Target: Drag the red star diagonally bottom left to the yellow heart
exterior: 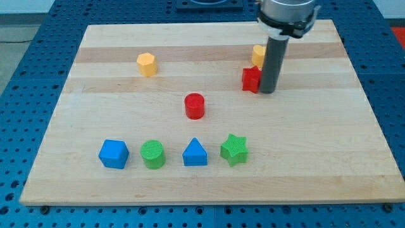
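The red star (251, 79) lies right of the board's middle, toward the view's top. My tip (267, 92) stands against its right side. A yellow block (258, 55), partly hidden behind the rod, sits just above the red star; it looks like the yellow heart. A yellow hexagon (146, 64) sits at the upper left.
A red cylinder (195, 106) stands near the board's middle. Along the view's bottom runs a row: blue cube (114, 154), green cylinder (153, 154), blue triangle (195, 153), green star (234, 149). The wooden board (329, 152) lies on a blue perforated table.
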{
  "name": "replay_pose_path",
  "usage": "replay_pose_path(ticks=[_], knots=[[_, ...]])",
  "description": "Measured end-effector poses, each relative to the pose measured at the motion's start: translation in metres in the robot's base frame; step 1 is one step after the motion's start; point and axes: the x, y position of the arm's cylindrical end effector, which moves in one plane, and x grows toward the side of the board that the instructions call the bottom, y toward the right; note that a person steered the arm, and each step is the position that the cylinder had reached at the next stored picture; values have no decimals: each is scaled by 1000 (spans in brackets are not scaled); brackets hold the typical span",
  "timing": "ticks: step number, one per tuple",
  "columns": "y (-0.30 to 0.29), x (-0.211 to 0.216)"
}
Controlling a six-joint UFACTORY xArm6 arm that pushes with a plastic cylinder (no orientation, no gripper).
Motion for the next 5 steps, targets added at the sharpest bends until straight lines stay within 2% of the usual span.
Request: replay_pose_path(ticks=[1,5], knots=[[-20,0],[-30,-29]])
